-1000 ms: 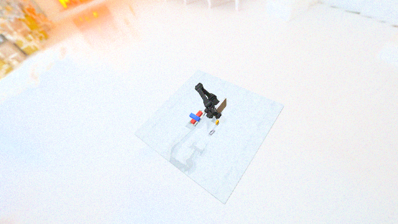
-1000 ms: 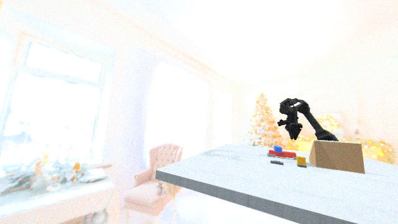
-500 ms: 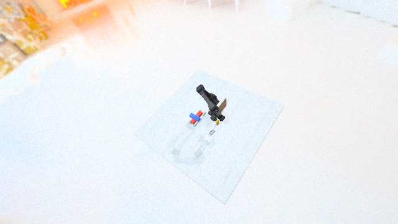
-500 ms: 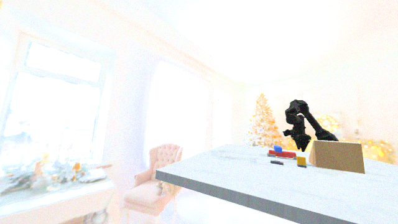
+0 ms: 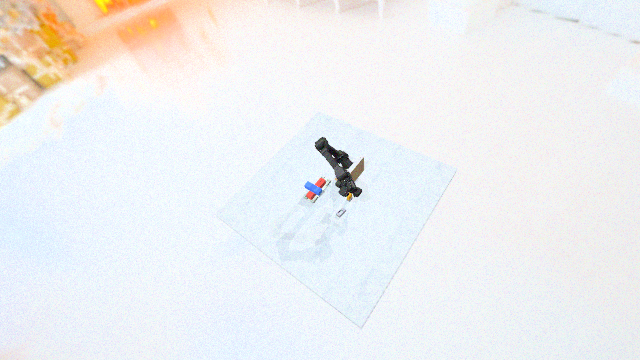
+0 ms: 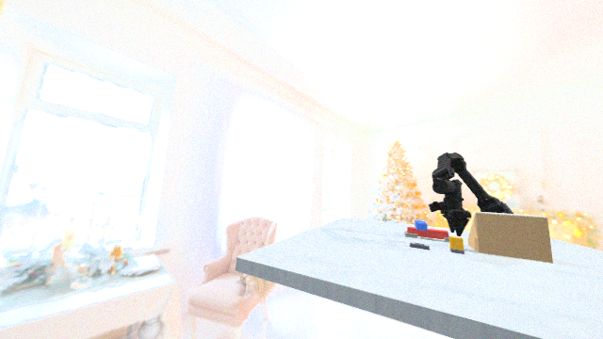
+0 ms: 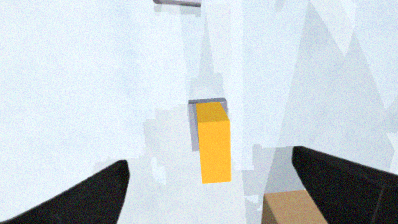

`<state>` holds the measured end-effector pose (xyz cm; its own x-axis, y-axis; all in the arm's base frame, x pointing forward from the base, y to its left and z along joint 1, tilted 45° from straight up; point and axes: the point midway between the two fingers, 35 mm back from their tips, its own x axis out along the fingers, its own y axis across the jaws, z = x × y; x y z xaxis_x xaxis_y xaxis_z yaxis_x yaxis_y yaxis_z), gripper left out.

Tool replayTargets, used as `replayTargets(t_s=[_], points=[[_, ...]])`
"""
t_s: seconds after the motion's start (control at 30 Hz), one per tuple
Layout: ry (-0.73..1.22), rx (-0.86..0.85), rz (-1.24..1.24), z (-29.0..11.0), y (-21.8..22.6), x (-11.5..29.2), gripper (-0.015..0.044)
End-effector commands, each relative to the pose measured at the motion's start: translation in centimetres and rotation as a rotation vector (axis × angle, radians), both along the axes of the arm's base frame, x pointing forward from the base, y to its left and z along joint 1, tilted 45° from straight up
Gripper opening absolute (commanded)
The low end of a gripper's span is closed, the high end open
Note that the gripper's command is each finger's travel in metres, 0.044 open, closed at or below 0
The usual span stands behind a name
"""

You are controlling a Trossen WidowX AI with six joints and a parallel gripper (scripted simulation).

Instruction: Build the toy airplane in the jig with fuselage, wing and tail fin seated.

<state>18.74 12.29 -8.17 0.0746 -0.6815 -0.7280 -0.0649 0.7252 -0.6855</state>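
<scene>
The red fuselage (image 5: 321, 181) (image 6: 435, 234) lies in the pale cradle (image 6: 411, 234). The blue wing (image 5: 313, 188) (image 6: 420, 225) lies across the top of the fuselage; its tab is hidden. The yellow tail fin (image 5: 349, 197) (image 6: 456, 243) (image 7: 215, 150) stands upright in a small grey holder (image 6: 457, 251) (image 7: 194, 135), apart from the fuselage. My gripper (image 6: 458, 234) (image 7: 211, 161) is open and empty above the fin. In the wrist view the fin shows between the two widely spaced fingers, nearer neither by much, and its top is below the fingertips.
A brown wedge-shaped block (image 5: 358, 169) (image 6: 513, 235) (image 7: 292, 207) stands close to the fin, by the right finger in the wrist view. A second small grey holder (image 6: 419, 246) (image 7: 177, 3) lies on the table, between the fin and the table's front edge in the top view.
</scene>
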Motion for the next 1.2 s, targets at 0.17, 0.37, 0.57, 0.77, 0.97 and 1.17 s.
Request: replayTargets(t_s=[0.17,0.37,0.57,0.77,0.97,1.17], points=[[0.005,-0.011,0.002,-1.0,-1.3,0.0,0.0440],[0.005,-0.011,0.002,-1.7,-2.0,0.1,0.0440],[0.005,-0.012,0.002,-2.4,-2.6,0.1,0.0440],[0.004,-0.013,0.002,-3.0,-3.3,0.2,0.0440],[0.004,-0.013,0.001,-3.4,-3.7,0.1,0.0414],[0.004,-0.013,0.001,-3.4,-3.7,0.1,0.0256]])
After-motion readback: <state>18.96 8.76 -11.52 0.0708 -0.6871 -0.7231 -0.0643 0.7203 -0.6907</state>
